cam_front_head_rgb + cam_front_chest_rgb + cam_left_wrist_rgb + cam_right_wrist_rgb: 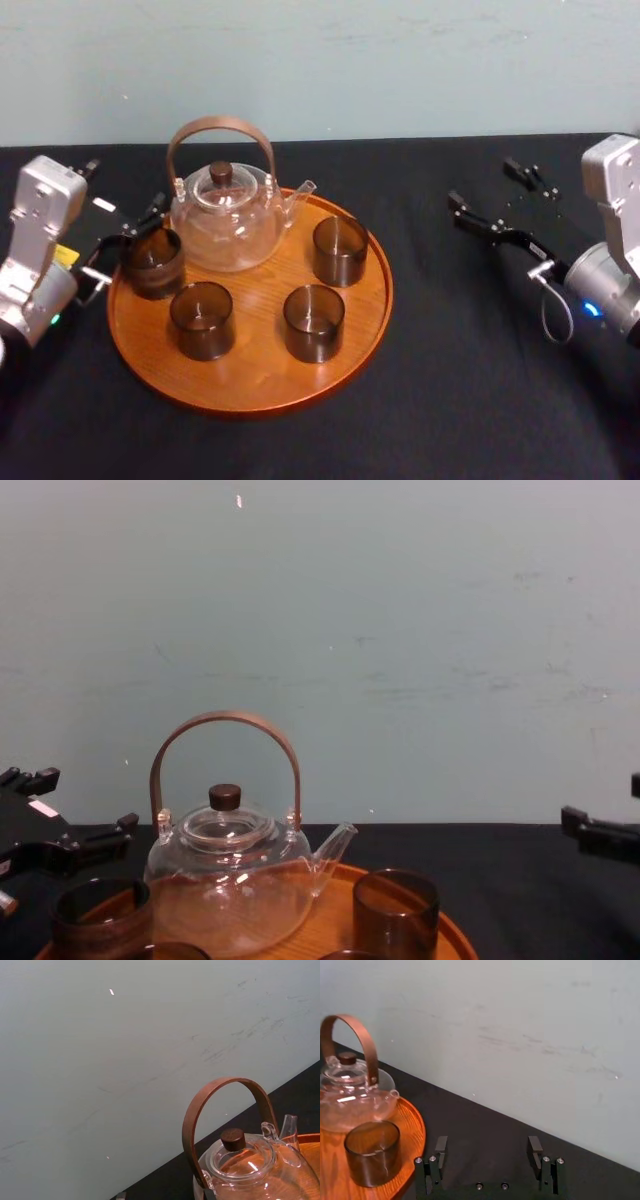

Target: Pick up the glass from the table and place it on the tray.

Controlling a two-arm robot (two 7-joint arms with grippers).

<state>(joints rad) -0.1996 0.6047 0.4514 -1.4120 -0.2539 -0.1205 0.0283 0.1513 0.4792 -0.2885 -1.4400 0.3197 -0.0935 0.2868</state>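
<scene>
We see left gripper (132, 243) at tray's (250, 372) 9 o'clock rim, fingers spread by the glass (152, 262) standing there; right gripper (484, 184) hangs past 3 o'clock over counter (450, 385), fingers spread.

Teapot (225, 215), four dark glasses (313, 322) on wooden tray (250, 375), left gripper (125, 248) jaws apart beside leftmost glass (152, 262), right gripper (497, 196) over black worktop (470, 400)

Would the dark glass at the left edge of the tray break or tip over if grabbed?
The dark glass looks thin-walled, so it could probably crack if squeezed hard or dropped. It is short and wide, standing on the tray, so it likely won't tip easily. Its smooth, shiny sides may be slippery.
</scene>
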